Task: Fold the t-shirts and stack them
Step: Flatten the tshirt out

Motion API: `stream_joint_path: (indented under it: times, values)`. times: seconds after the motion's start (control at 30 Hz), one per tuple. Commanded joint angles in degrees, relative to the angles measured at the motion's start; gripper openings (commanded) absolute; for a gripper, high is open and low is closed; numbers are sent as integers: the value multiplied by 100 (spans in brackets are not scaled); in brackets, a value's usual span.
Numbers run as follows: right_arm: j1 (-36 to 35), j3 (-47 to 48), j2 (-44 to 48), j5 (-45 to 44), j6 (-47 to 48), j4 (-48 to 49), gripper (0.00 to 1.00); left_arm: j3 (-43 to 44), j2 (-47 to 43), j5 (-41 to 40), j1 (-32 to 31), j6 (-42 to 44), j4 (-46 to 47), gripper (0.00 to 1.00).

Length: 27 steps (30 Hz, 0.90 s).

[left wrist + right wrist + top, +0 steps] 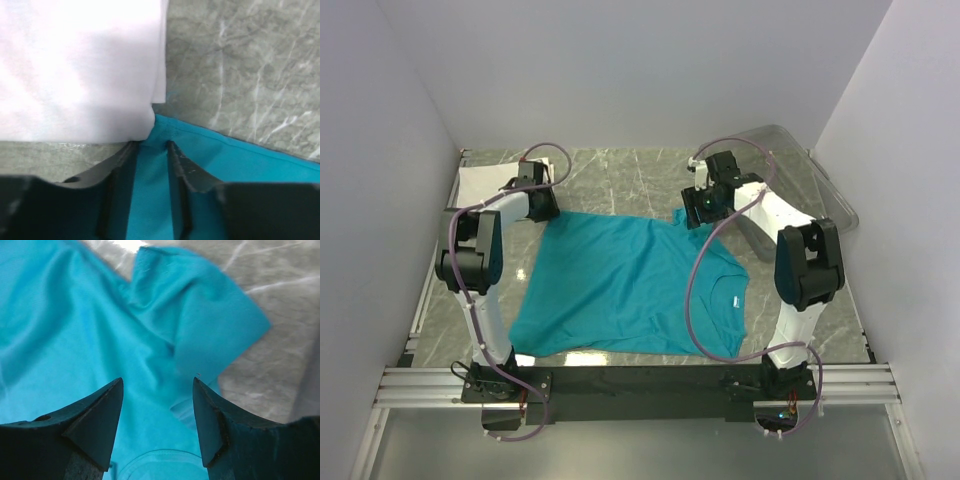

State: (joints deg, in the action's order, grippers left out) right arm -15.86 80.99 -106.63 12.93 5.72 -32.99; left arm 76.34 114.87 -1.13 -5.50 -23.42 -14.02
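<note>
As framed from above, showed the teal t-shirt [620, 280] spread open and mostly flat across the middle of the marble-patterned table [630, 170], between the two arms. Showed the white t-shirt [483, 182] folded in the far-left corner, its near corner meeting the teal hem.

Judged the teal cloth light, thin and limp: bound to sag from any pinch, to drag and wrinkle if pulled from one point alone, in no way fragile. Judged best taken along one edge at two points together, the far hem corner and the far sleeve [215, 325] or shoulder, with a bite deep enough past the hem to stop thin fabric slipping out.

Found the left gripper [151, 147] low at that hem corner, fingers part-way apart astride the teal edge, a gap plain between them, nothing visibly pinched. Found the right gripper [157, 385] spread wide and empty above the far sleeve, itself creased and partly doubled over.

Traced the long axis running left to right across the table: hem at the left, collar with its small white neck label [733, 300] at the right, near the right arm, with one sleeve toward the far side and the other toward the near edge. Spotted a clear plastic tray [830, 195] at the far right, apart from both shirts.
</note>
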Motion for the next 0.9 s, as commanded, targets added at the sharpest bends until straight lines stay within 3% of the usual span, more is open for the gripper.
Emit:
stream_joint_path:
  times: [0.0, 0.13, 0.33, 0.87]
  values:
    - [21, 487, -226, -642, -325, 13, 65, -381, 18, 16, -30, -13, -180, 32]
    - [-66, 313, -201, -1221, -404, 91, 64, -567, -96, 51, -30, -75, -75, 13]
    - [-102, 66, -253, -2285, -563, 293, 63, -787, -439, 60, -30, -171, 40, 1]
    - [-102, 655, -1140, -2084, -958, 188, 58, -1296, -1045, 165, -30, -180, 93, 1]
